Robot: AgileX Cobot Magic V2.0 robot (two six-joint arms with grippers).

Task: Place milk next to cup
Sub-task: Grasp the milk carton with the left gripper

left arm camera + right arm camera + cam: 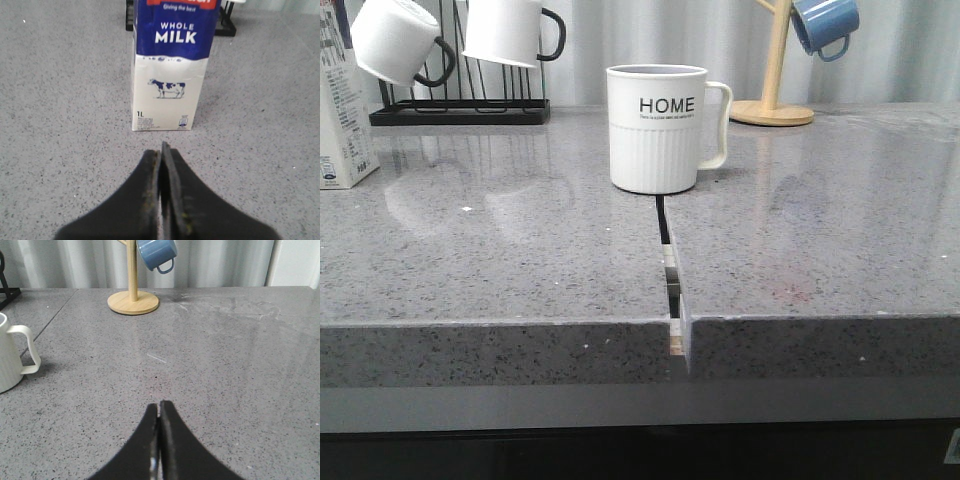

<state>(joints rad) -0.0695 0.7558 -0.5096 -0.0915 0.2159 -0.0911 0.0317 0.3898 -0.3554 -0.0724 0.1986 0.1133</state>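
Milk standing upright on the grey speckled table, straight ahead of the left claw, apart from it. Carton white below, dark blue band above reading "WHOLE MILK", cow picture, "1L" and small print, too fine to read. Left claw pressed together, pinching nothing. Right claw likewise closed and empty, cup sitting off to one side of it, ribbed white, handle facing the claw.
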